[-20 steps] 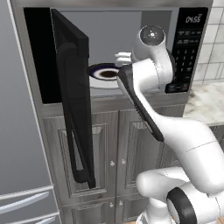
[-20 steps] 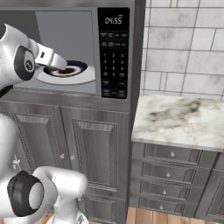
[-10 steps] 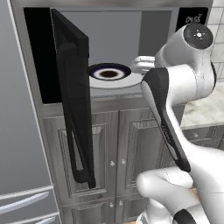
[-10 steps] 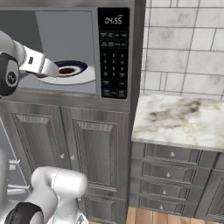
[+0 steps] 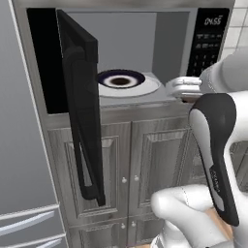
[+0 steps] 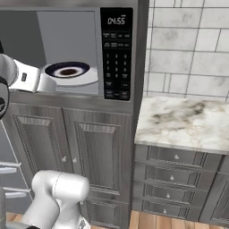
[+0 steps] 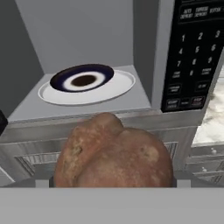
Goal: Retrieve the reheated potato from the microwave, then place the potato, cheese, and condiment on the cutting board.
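Note:
A brown, lumpy potato (image 7: 116, 153) sits large in the hand view. My gripper (image 7: 111, 183) is shut on it, with a finger at each side. The microwave (image 6: 117, 49) stands with its black door (image 5: 80, 97) swung wide to the left. Inside is a white turntable plate (image 5: 147, 89) with a dark blue dish (image 5: 121, 79) on it. My gripper (image 5: 178, 88) hangs just outside the cavity's front right corner, below the keypad (image 5: 206, 46). In the right base view the gripper (image 6: 44, 82) is left of the plate. The cheese, condiment and cutting board are out of view.
The open door juts out into the room at the left. Grey cabinet doors (image 5: 145, 160) run under the microwave. A steel fridge (image 5: 19, 145) stands at the far left. A marble counter (image 6: 183, 120) lies to the right, before a tiled wall.
The hand has drawn back from over the dish, out through the microwave's opening to its front right corner, with the potato in it. The upper arm swung right.

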You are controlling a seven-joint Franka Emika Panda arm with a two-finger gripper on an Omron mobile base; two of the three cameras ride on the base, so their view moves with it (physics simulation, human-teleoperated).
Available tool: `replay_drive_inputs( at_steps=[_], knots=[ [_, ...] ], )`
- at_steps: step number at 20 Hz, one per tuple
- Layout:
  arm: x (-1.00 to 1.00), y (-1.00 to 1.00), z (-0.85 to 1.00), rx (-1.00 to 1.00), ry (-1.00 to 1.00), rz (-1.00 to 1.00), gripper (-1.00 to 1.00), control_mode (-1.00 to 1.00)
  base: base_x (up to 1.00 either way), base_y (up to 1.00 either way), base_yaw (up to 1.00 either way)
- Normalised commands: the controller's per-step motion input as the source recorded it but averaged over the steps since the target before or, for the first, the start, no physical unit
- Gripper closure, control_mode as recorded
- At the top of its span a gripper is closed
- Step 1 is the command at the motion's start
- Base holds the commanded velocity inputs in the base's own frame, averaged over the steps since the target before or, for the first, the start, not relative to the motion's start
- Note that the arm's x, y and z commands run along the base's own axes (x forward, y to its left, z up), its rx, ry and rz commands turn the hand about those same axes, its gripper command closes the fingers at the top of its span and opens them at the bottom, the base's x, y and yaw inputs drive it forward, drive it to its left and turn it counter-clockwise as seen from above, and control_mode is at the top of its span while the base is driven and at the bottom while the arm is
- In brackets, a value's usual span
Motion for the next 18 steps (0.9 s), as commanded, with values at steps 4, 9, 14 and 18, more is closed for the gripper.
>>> replay_drive_inputs(
  at_steps=[4,9,14,18],
  knots=[
    [0.0,0.0,0.0,0.0,0.0,0.0,1.0,1.0,-0.93,-0.63,0.0],
    [0.0,0.0,0.0,0.0,0.0,0.0,1.0,1.0,-0.15,-1.0,0.0],
    [0.0,0.0,0.0,0.0,0.0,0.0,1.0,1.0,0.0,-1.0,0.0],
    [0.0,0.0,0.0,0.0,0.0,0.0,1.0,1.0,0.01,-1.0,0.0]
  ],
)
